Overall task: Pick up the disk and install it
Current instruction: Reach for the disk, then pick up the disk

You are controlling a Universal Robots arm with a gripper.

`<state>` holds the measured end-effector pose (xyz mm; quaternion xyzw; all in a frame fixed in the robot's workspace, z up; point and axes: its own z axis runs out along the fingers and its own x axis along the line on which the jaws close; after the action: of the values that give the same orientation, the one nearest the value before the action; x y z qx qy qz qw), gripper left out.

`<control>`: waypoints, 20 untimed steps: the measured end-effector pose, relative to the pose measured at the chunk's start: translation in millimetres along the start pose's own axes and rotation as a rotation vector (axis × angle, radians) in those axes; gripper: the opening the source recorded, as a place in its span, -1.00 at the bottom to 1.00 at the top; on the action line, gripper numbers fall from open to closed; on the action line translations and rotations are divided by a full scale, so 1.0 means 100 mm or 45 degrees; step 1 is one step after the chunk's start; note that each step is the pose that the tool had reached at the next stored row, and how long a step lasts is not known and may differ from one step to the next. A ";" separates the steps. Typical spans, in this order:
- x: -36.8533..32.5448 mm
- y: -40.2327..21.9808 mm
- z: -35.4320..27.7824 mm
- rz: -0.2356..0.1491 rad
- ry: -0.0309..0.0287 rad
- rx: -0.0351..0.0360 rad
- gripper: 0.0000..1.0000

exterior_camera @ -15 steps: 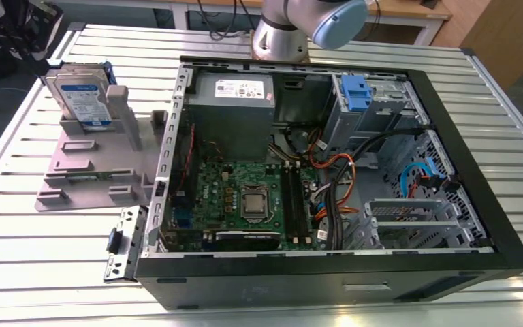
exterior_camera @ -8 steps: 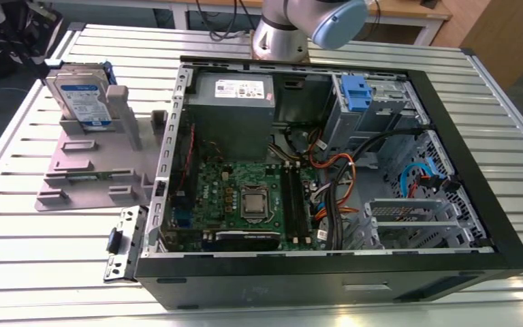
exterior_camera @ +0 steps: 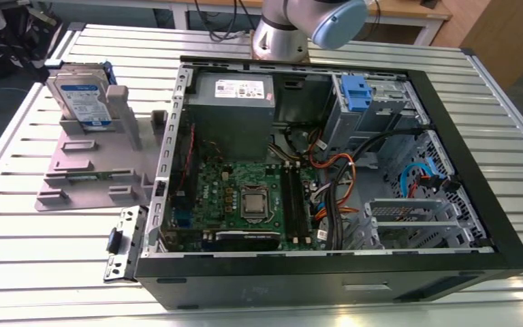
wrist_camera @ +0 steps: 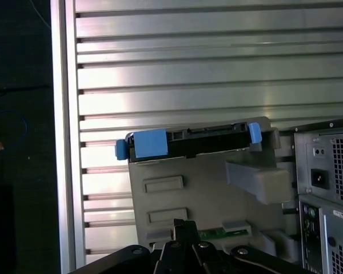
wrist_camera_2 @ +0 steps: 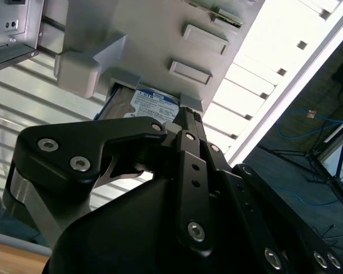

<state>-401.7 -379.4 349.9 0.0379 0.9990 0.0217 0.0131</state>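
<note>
arm point(exterior_camera: 280, 34): grey segment with a pale-blue joint cap, upright at the top of the exterior view
gripper point(wrist_camera: 186, 228): black linkage body, seen from behind in both wrist views
fingers point(wrist_camera: 180, 233): tips drawn together, pointing away from the cameras

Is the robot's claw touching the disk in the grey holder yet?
Apart. In the first wrist view the gripper hangs above, with bare grey stand showing between it and the disk.
</note>
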 end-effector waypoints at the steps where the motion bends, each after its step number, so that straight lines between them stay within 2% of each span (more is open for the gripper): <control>1: 0.004 0.000 0.008 0.000 0.0000 -0.0001 -0.80; 9: 0.015 -0.003 0.041 0.000 0.0000 0.0000 -0.80; 20: 0.015 -0.003 0.042 -0.006 0.0002 -0.0002 -0.80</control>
<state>-403.1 -379.4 345.7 0.0356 0.9990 0.0217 0.0130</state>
